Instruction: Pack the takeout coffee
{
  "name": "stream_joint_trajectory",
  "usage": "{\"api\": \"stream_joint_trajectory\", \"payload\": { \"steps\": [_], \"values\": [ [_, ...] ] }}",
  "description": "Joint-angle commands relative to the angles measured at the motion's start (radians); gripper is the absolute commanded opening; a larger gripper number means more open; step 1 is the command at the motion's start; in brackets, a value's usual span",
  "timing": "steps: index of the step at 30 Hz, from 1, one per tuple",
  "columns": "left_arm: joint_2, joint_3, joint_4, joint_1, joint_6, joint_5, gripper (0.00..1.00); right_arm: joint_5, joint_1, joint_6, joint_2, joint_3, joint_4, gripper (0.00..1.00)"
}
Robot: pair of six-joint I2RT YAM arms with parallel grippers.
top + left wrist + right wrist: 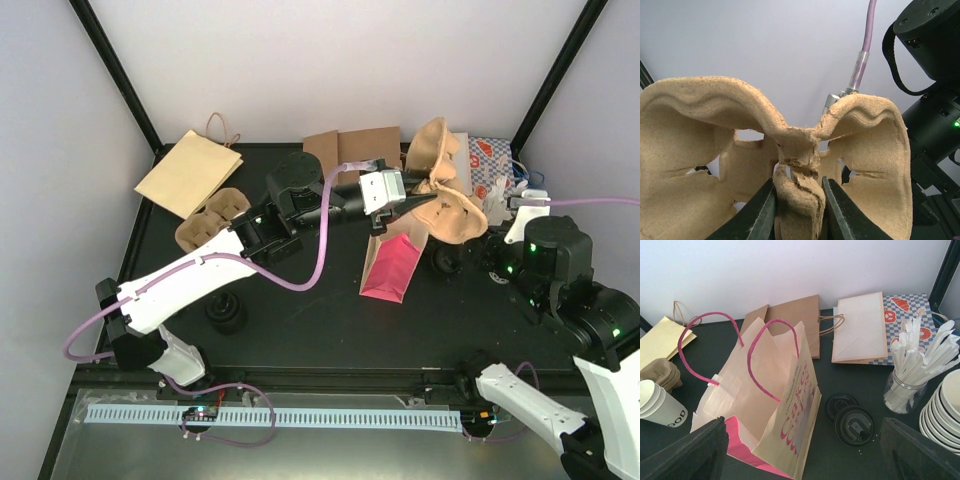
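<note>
The black table (850,377) is carrying a pink-handled bag (772,405), which is standing open. Black lids (854,424) are lying just right of that bag, a jar of wrapped straws (907,387) is standing farther right, flat paper bags (795,320) are lying behind it, and the takeout coffee cup (660,407) is sitting to its left.

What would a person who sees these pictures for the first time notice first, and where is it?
The first thing is the left gripper, clamped on the middle ridge of a tan pulp cup carrier and holding it up, right of the table's middle. Just in front of it stands an open paper bag with pink handles. The small white cup stands at the left edge of the right wrist view.
</note>
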Motion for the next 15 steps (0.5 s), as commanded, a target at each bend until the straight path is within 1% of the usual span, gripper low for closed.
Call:
{"api": "stream_joint_trajectory", "payload": {
  "steps": [1, 5, 10, 15],
  "values": [
    [-0.01, 0.04, 0.014, -0.014, -0.003, -0.012, 0.22, -0.003, -0.001, -0.014, -0.007, 0.0, -0.004, 0.85],
    [-0.017, 0.044, 0.004, -0.014, 0.02, -0.023, 0.22, 0.023, -0.001, -0.015, 0.022, 0.034, -0.016, 0.85],
    [-0.016, 0.05, -0.003, -0.014, 0.045, -0.035, 0.22, 0.008, -0.002, -0.007, 0.018, 0.022, -0.005, 0.85],
    [0.019, 0.101, -0.041, -0.013, 0.108, -0.036, 0.22, 0.009, -0.002, -0.011, 0.023, 0.036, -0.009, 0.85]
  ]
}}
